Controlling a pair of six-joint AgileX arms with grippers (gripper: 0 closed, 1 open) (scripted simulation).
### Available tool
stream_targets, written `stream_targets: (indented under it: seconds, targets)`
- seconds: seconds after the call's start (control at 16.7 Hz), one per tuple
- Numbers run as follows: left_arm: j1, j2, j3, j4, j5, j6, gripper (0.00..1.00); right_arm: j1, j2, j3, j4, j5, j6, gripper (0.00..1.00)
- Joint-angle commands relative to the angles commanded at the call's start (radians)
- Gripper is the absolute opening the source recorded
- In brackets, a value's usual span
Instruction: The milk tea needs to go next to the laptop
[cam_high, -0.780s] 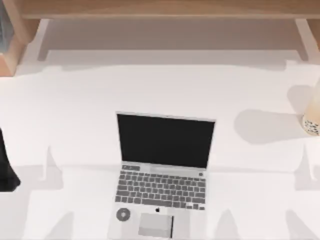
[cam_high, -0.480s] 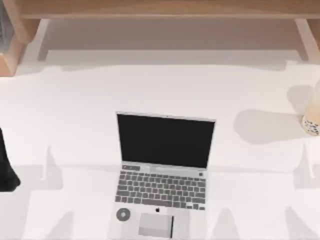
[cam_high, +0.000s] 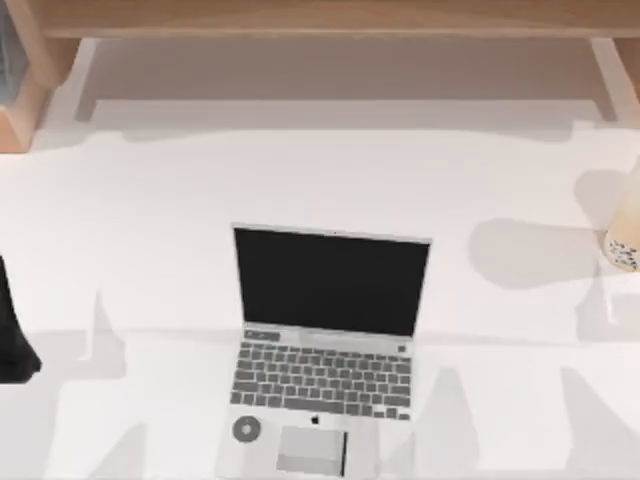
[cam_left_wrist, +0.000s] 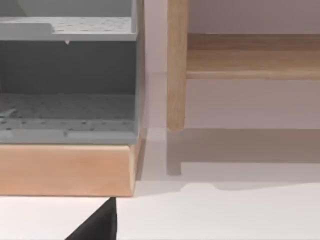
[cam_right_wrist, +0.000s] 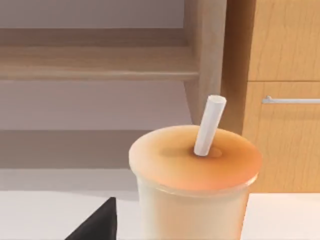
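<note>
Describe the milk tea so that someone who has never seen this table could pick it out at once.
Start at the open silver laptop in the middle of the white table, then look far to the table's right edge. There stands the milk tea, a clear cup of pale beige drink with dark pearls at its base. Its round orange-tan top and short white straw set it apart.

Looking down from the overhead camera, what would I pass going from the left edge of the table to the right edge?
Dark left arm at the left edge → open silver laptop with black screen and grey keyboard near the middle → clear plastic cup of pale beige milk tea with dark pearls at the right edge.
</note>
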Motion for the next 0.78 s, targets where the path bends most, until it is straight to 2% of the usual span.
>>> stream_targets:
  seconds: [0.48, 0.78]
  targets:
    - [0.000, 0.000, 0.000, 0.000, 0.000, 0.000, 1.00, 0.038, 0.774, 0.011, 0.688, 0.052, 0.005, 1.00]
    - [0.000, 0.000, 0.000, 0.000, 0.000, 0.000, 1.00, 0.052, 1.030, 0.015, 0.928, 0.072, 0.006, 1.00]
